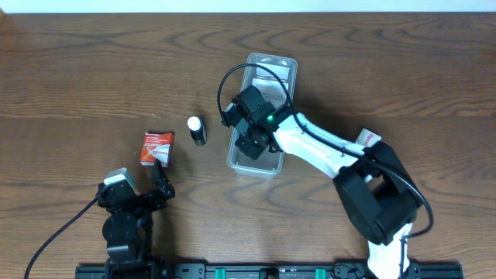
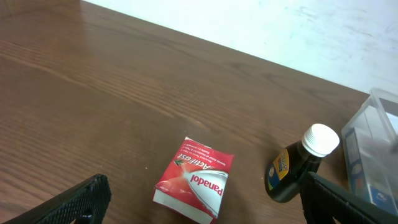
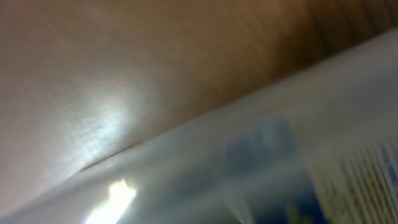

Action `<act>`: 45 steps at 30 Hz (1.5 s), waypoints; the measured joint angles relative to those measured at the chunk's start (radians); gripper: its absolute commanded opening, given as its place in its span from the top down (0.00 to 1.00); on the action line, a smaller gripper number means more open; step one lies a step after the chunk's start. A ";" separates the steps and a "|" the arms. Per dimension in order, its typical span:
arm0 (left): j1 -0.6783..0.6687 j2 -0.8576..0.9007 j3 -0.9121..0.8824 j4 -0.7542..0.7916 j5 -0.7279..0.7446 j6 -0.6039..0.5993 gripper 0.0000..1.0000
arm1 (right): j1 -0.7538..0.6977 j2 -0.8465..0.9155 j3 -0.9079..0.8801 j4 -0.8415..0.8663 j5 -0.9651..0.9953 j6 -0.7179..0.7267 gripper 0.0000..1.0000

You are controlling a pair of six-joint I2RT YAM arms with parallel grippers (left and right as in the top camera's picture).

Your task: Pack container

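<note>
The container (image 1: 262, 70), a clear long tub, lies on the wooden surface (image 1: 93, 70) about in the middle of the overhead view, with its long side going away from the robot. Through its wall, in the left wrist view, something blue and white with print on it shows inside. It looks like a box, so I judge that at least one item is already packed. How many are inside I cannot tell, because the right arm covers the near half of the container. The right end effector (image 1: 252, 138) hangs over that near half, low or even inside it. Its own camera gives only a blurred view of clear plastic and blue print, so I cannot tell whether its fingers, which are shut, are holding something thin. Just to the left of the container stands a dark bottle (image 1: 198, 132) with a white cap, apart from the wall. Further left of the container lies a red medicine box (image 1: 157, 147), flat on the surface. Both of these are outside, so I think that they remain to be packed. The left end effector (image 2: 205, 186) is far to the left of the container, near the red box, with its fingers spread wide and nothing between them. To the right of the container, a small red and white thing (image 1: 369, 139) shows beside the right arm, too hidden to name.
</note>
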 measured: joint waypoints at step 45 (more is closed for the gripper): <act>0.000 0.000 0.000 0.000 0.000 0.000 0.02 | -0.142 -0.251 0.004 -0.272 0.191 0.774 0.59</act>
